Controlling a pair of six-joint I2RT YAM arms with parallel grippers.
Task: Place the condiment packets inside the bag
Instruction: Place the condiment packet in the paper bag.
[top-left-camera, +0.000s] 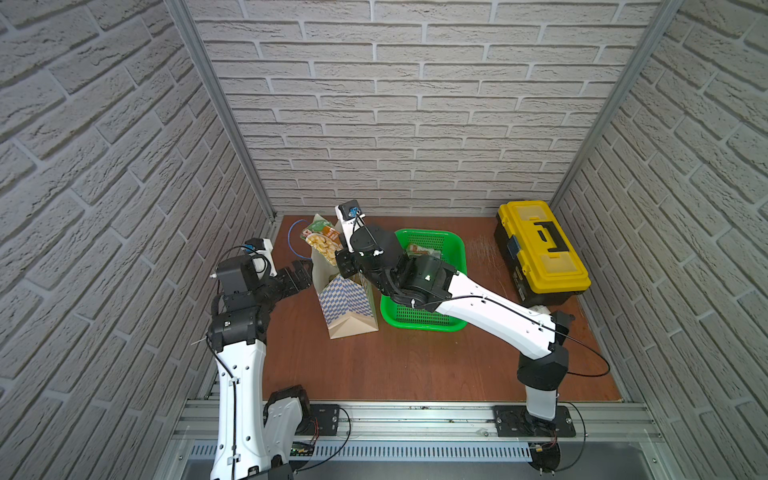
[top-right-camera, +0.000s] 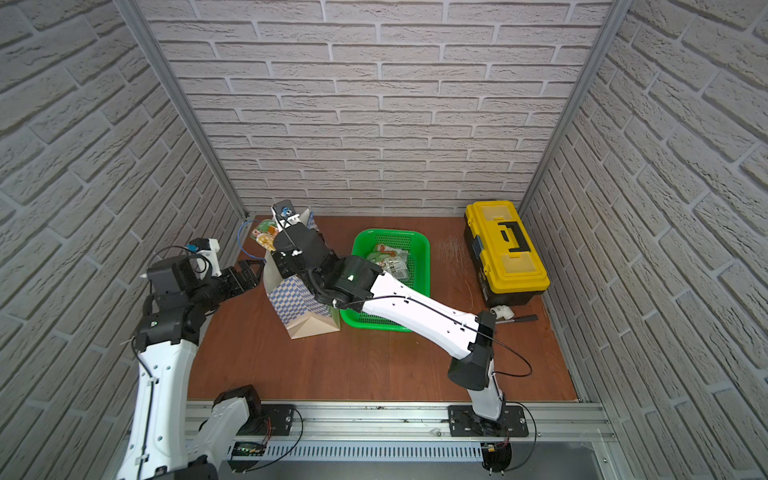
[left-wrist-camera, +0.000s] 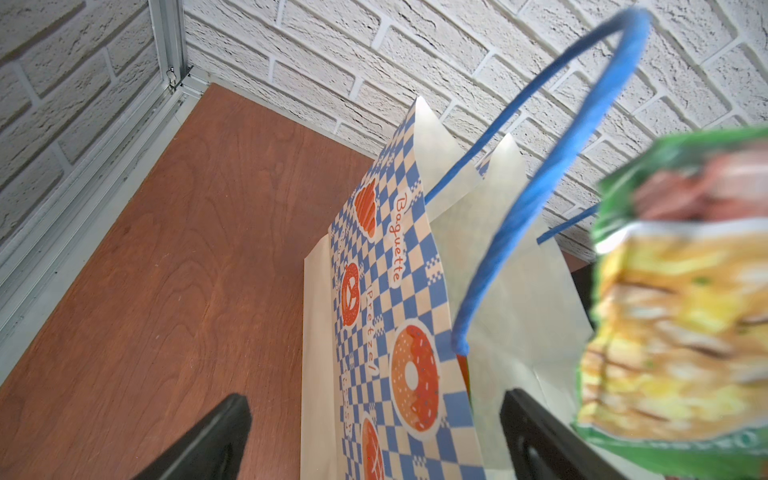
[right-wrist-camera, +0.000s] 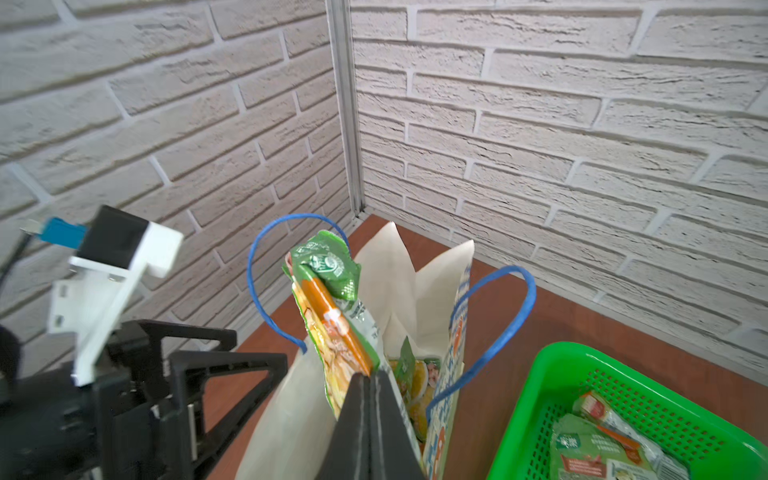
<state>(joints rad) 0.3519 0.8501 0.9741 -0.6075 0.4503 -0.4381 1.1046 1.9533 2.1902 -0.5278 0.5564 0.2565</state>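
Right gripper (right-wrist-camera: 370, 376) was clamped tight on a packet (right-wrist-camera: 328, 320), which we saw held upright over the open mouth of the bag (right-wrist-camera: 286, 415). We noted another packet (right-wrist-camera: 417, 374) lying inside the bag. Left gripper (top-left-camera: 302, 272) stood spread wide and empty, just beside the bag. We logged spare packets (right-wrist-camera: 598, 449) in the green basket (right-wrist-camera: 523, 407) beside the bag.

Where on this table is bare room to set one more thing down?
Free: the wide table wood between the front rail, the bag and the green basket; a narrow strip between basket and yellow toolbox. Crowded: the bag's mouth, with the left pincer, the right pincer and its packet.
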